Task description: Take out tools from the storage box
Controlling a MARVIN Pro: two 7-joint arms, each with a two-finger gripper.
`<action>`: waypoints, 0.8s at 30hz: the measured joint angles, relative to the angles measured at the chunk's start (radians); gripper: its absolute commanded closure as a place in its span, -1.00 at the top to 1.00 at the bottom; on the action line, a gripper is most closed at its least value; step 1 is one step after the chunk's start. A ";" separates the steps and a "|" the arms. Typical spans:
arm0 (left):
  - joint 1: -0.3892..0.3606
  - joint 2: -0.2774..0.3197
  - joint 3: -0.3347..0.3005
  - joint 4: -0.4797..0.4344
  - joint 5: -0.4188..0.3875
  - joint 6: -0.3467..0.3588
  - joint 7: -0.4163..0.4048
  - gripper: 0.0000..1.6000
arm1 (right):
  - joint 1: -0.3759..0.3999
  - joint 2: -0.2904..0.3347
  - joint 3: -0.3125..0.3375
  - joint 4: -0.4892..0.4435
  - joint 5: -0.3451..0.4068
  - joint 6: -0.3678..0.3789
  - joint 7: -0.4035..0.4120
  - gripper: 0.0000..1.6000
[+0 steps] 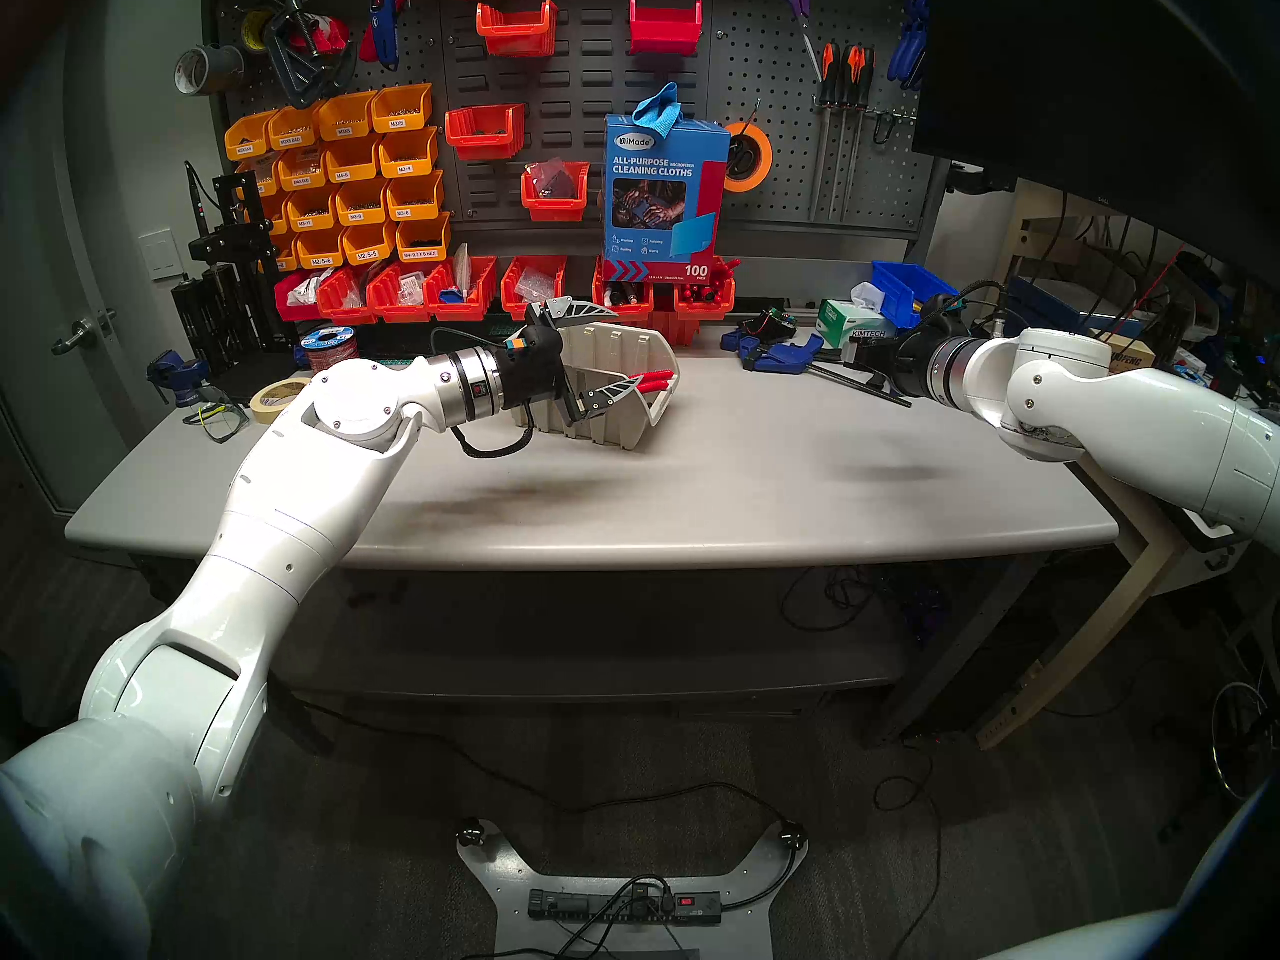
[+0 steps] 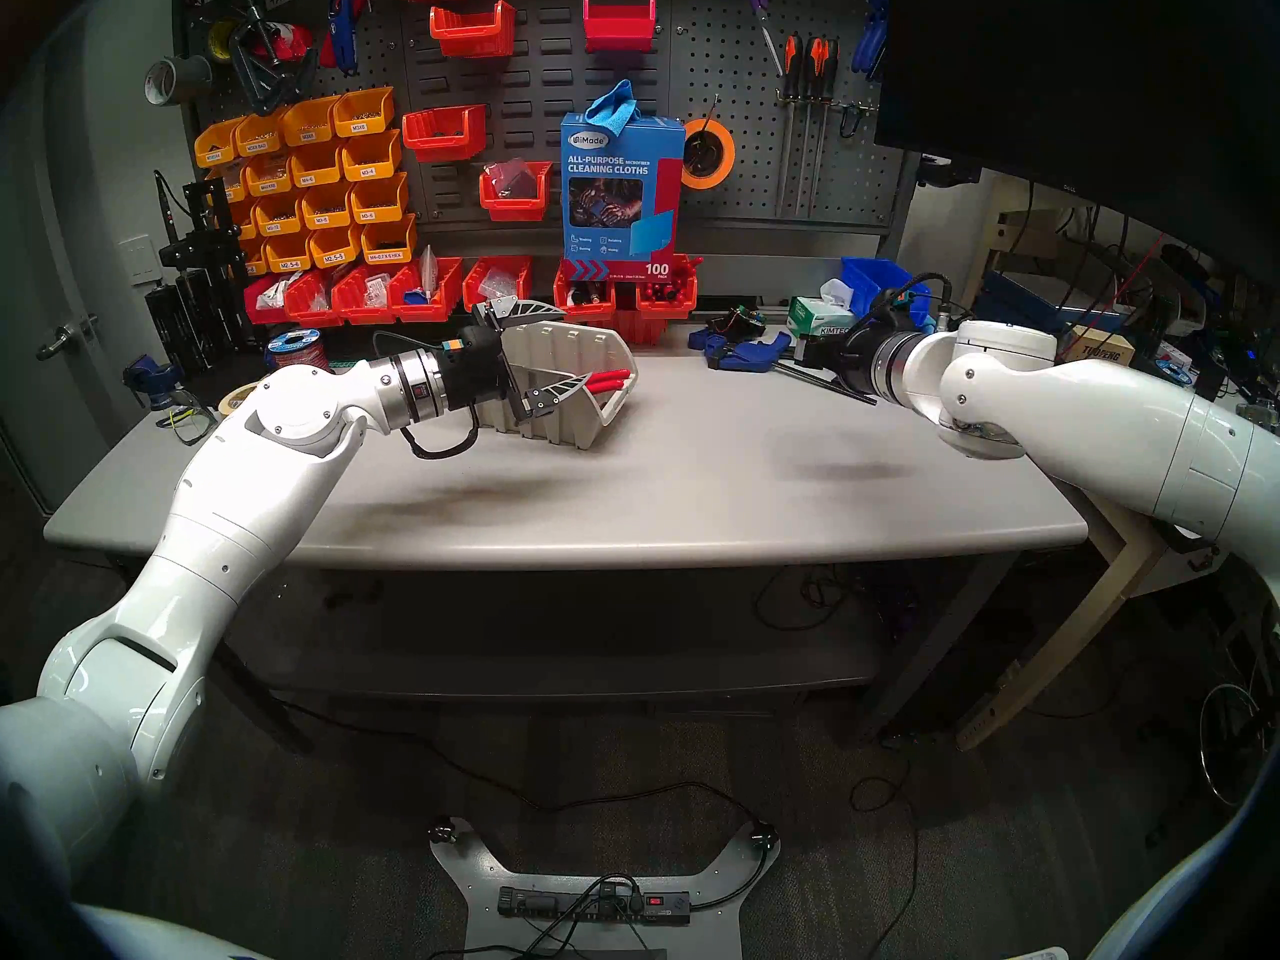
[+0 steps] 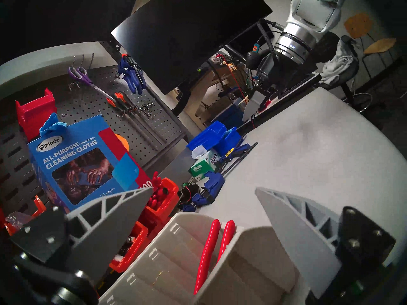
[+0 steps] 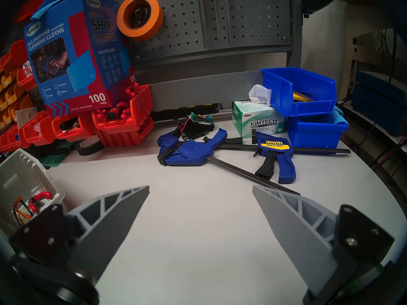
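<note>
The beige-grey storage box (image 1: 623, 422) lies mid-table, its low lip facing right. Red pliers handles (image 1: 654, 381) poke up inside it; their jaws are hidden. My left gripper (image 1: 609, 350) is open at the box's tall back end, one finger over the far wall and one outside the near wall, holding nothing. The left wrist view shows the pliers (image 3: 209, 249) in the box (image 3: 158, 265) between those fingers (image 3: 110, 223). My right gripper (image 4: 200, 186) is open and empty over bare table at the right. In its view, orange-armed glasses (image 4: 21, 210) lie beside the pliers (image 4: 41, 196) in the box (image 4: 28, 177).
Blue bar clamps (image 4: 189, 150), a circuit board (image 4: 198, 124), a Kimtech tissue box (image 4: 257, 119) and blue bins (image 4: 308, 99) crowd the back right. Red bins (image 1: 457, 293) and a cleaning-cloth carton (image 1: 658, 196) line the back. Masking tape (image 1: 277, 394) and green-framed glasses (image 1: 221, 418) lie at far left.
</note>
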 measured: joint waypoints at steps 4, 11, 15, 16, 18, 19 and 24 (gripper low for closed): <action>-0.035 0.013 0.004 0.038 -0.012 -0.006 -0.081 1.00 | 0.000 0.000 0.000 0.000 0.000 0.000 0.000 1.00; -0.098 0.017 0.004 0.120 -0.017 -0.019 -0.222 1.00 | 0.000 0.000 0.000 0.000 0.000 0.000 0.000 1.00; -0.148 0.001 0.009 0.189 0.000 -0.032 -0.313 1.00 | 0.000 0.000 0.000 0.000 0.000 0.000 0.000 1.00; -0.153 -0.002 0.011 0.198 0.003 -0.034 -0.321 1.00 | 0.000 0.000 0.000 0.000 0.000 0.000 0.000 1.00; -0.169 -0.009 0.015 0.222 0.014 -0.040 -0.343 1.00 | 0.000 0.000 0.000 0.000 0.000 0.000 0.000 1.00; -0.178 -0.013 0.019 0.237 0.020 -0.045 -0.355 1.00 | 0.000 0.001 0.000 0.000 0.000 0.000 0.000 1.00; -0.214 -0.037 0.038 0.303 0.046 -0.068 -0.382 1.00 | 0.000 0.001 0.000 0.000 0.000 0.000 -0.001 1.00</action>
